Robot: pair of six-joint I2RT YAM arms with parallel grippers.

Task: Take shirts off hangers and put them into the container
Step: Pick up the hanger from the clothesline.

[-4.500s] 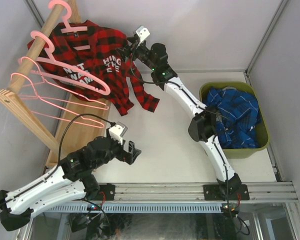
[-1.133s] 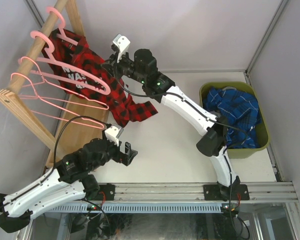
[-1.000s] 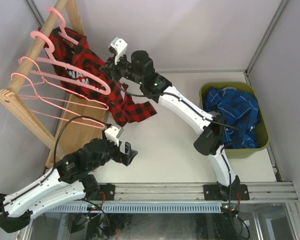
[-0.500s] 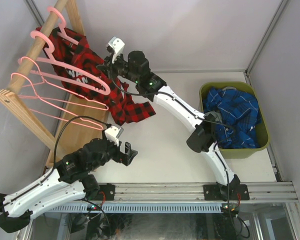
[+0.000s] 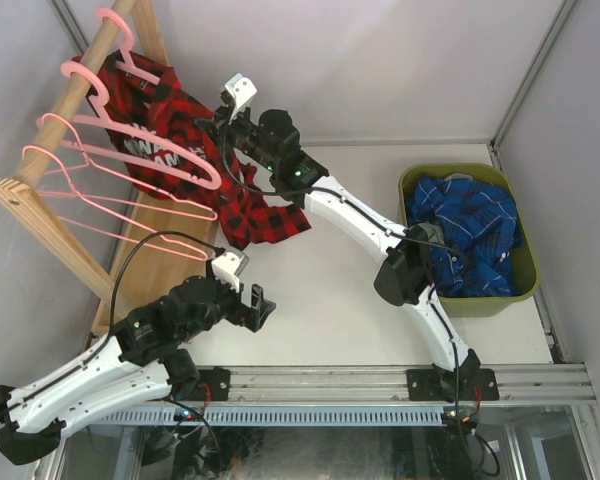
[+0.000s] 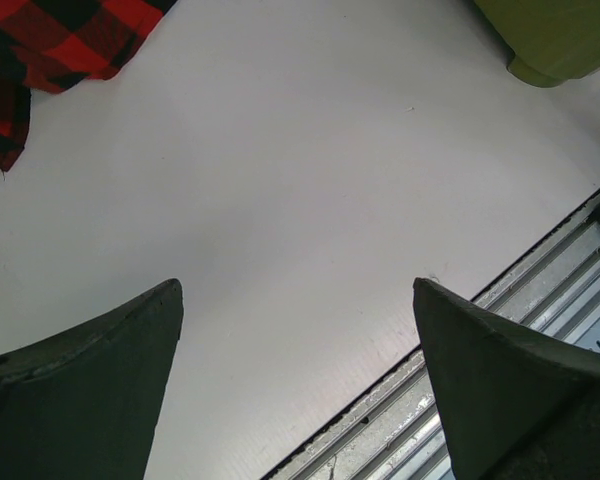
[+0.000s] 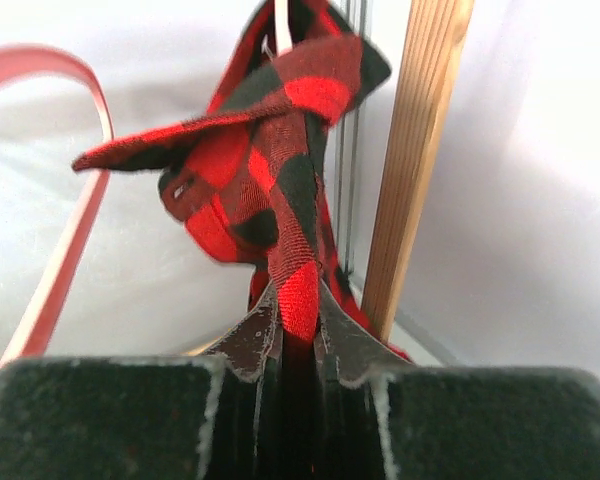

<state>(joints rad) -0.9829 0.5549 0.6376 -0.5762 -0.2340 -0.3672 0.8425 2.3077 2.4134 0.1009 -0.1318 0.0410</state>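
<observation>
The right gripper (image 7: 298, 320) has now closed, pinching a fold of the red plaid shirt (image 5: 175, 140), which still hangs on its pink hanger (image 5: 138, 62) at the wooden rail (image 5: 68, 105). Other hangers (image 5: 180, 160) crowd in front of it. The left gripper (image 6: 295, 330) hovers with jaws spread over the table (image 6: 310, 180), and a blue shirt (image 5: 470, 235) lies in the green bin (image 5: 412, 180).

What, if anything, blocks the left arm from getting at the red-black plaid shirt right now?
Nothing obvious, so probably yes. The left gripper is open, with only bare table between it and the hanging hem of the red-black plaid shirt. The right gripper pinches the shirt higher up, leaving that lower part free.
</observation>
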